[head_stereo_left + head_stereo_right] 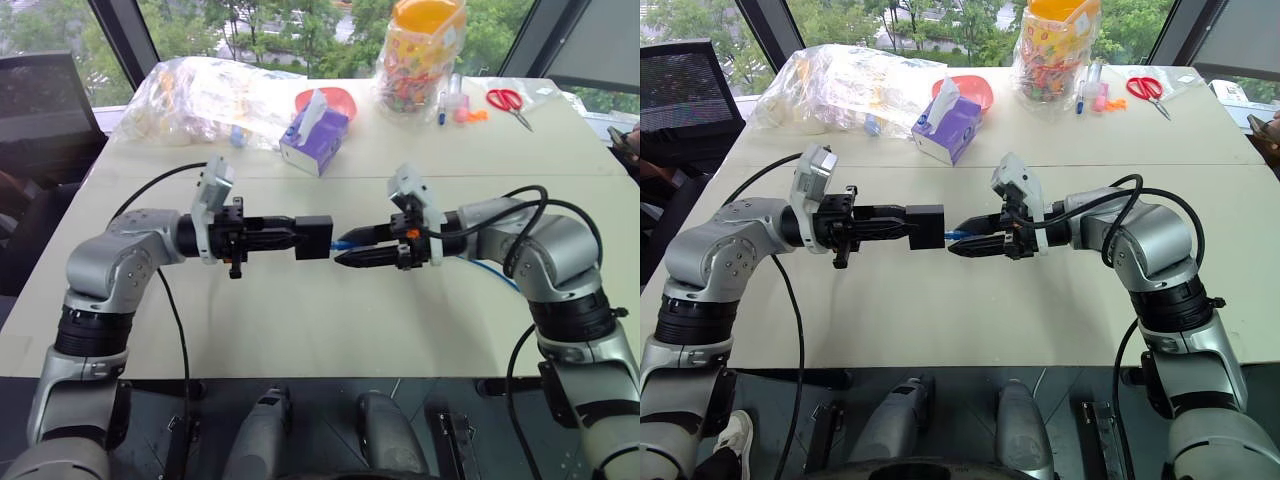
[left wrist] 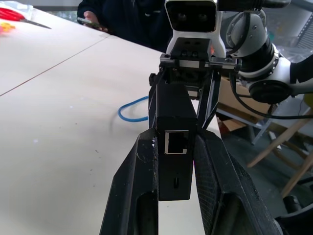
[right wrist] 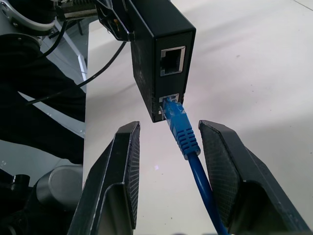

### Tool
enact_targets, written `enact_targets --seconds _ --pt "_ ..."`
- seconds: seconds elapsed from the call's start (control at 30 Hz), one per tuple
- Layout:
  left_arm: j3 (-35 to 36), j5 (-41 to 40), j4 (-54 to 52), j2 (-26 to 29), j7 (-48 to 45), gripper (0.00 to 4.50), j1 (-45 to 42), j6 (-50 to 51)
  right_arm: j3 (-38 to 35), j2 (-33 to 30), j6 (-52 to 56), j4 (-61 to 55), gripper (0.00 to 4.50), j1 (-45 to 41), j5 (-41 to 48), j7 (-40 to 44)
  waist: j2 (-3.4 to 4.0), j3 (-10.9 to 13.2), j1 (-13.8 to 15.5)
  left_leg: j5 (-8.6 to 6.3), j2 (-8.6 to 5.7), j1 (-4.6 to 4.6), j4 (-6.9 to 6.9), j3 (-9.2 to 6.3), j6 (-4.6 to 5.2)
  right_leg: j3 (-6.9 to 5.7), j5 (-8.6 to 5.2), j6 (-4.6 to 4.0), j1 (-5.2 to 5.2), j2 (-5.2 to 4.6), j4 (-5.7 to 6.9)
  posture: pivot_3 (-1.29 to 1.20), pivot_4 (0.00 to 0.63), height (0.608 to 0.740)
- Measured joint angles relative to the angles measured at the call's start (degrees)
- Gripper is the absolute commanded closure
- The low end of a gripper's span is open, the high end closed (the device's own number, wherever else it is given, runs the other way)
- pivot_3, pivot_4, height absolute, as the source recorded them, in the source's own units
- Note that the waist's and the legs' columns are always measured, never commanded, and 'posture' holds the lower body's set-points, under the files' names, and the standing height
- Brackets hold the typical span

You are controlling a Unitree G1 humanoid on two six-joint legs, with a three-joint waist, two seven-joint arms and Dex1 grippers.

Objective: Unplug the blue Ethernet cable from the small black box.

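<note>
— What have your fingers got right now?

— My left gripper (image 1: 300,238) is clenched on the small black box (image 1: 314,238), one finger (image 2: 139,181) flat against each side, holding it in the air above the table (image 1: 300,330). My right gripper (image 3: 168,147) stands parted, with the blue Ethernet cable (image 3: 188,147) running between its fingers (image 3: 230,166). The pads sit just beside the plug boot, and I cannot tell that they touch it.

— Is the cable out of the box?

— No. The plug is seated in the lower socket on the box's end face. The socket above it is empty. From there the cord runs back along my right arm and curls down onto the table.

— How are your arms set?

— Both forearms reach inward, nearly level, so the two grippers point at each other, tips close together, with the box between them. Left elbow out to the left, right elbow out to the right.

— And around you?

— A pale tabletop. At its far side lie a purple tissue box (image 1: 314,134) with a tissue sticking up, a red bowl (image 1: 330,100) behind it, crumpled clear plastic bags (image 1: 200,95), a clear bag of colourful items (image 1: 420,55) with an orange top, and red-handled scissors (image 1: 510,103). Beyond are windows with green trees (image 1: 270,25).
</note>
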Motion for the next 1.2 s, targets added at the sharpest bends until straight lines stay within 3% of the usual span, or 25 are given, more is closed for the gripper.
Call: enact_targets --seconds 0.1,0.13,0.17,0.8,0.9,1.0,1.2 --pt "-0.03 0.08 0.0 -0.01 -0.14 4.06 0.35 -0.58 0.0 0.0 0.15 0.0 3.75 0.0 0.0 -0.01 0.0 0.0 -0.01 0.0 0.0 0.0 0.0 0.0 0.0 0.0 0.0 0.0 0.0 0.0 0.0 0.0 0.15 0.728" --pt "-0.08 0.1 -0.01 -0.01 -0.41 4.06 0.42 -0.68 -0.01 -0.04 0.28 0.01 4.3 0.0 -0.04 -0.03 0.0 0.0 0.0 0.0 0.0 0.0 0.0 0.0 0.0 0.0 0.0 0.0 -0.01 0.0 0.0 0.0 0.15 0.728" --pt "-0.07 0.24 0.03 0.02 -0.46 4.06 0.42 -0.81 0.0 -0.07 0.38 0.02 4.47 0.0 -0.03 0.06 0.0 0.0 0.0 0.0 0.0 0.0 0.0 0.0 0.0 0.0 0.0 0.0 -0.01 0.0 0.0 0.0 0.15 0.728" --pt "-0.12 0.99 0.01 -0.11 -0.93 4.06 0.93 -1.97 1.08 -0.36 -1.83 -0.01 4.47 0.01 -1.4 0.7 0.0 0.0 -0.01 0.0 0.0 -0.01 -0.01 0.0 0.0 0.0 0.0 0.0 -0.01 0.0 -0.01 0.0 0.15 0.728" --pt "-0.23 1.14 0.0 -0.26 -0.97 4.06 1.17 -1.99 1.54 -0.46 -2.57 -0.04 3.36 0.03 -1.8 1.09 0.0 0.0 0.0 0.0 0.0 -0.01 -0.02 0.0 0.0 0.0 0.0 0.0 -0.01 0.0 -0.01 0.0 0.15 0.728" --pt "-0.9 1.24 -0.01 -0.5 -0.82 4.06 1.34 -1.98 1.95 -0.42 -3.58 -0.26 1.79 0.02 -2.21 1.03 0.0 0.0 0.01 0.0 0.0 -0.01 -0.02 0.0 0.0 0.0 0.0 0.0 -0.01 0.0 -0.02 0.0 0.15 0.728" --pt "-1.04 1.27 -0.01 -0.52 -0.34 4.06 1.42 -1.98 2.27 -0.43 -3.96 -0.26 1.79 0.02 -2.55 0.93 0.0 0.0 0.01 0.0 0.0 -0.02 -0.02 0.0 0.0 0.0 0.0 0.0 -0.02 -0.01 -0.02 0.0 0.15 0.728"
